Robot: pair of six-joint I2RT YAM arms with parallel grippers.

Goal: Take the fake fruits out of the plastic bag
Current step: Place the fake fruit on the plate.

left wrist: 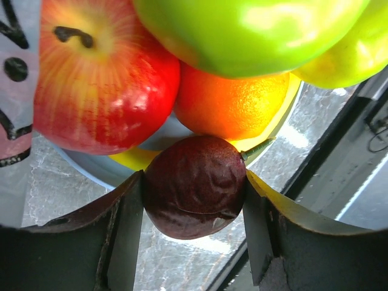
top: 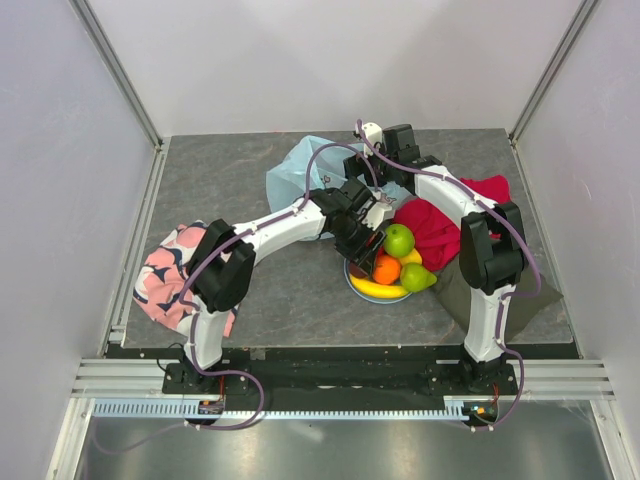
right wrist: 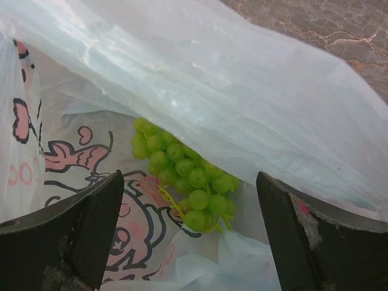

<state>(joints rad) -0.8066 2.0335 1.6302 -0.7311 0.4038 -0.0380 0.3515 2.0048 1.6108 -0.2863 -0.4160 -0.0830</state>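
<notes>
Grey table, plum within left gripper

The left arm and right arm have white links, bulky black joints and a thin purple cable each; the gripper fingers are dark.

A grey stone-patterned bench was enclosed by plain white walls at nine, twelve and three o'clock.
</notes>
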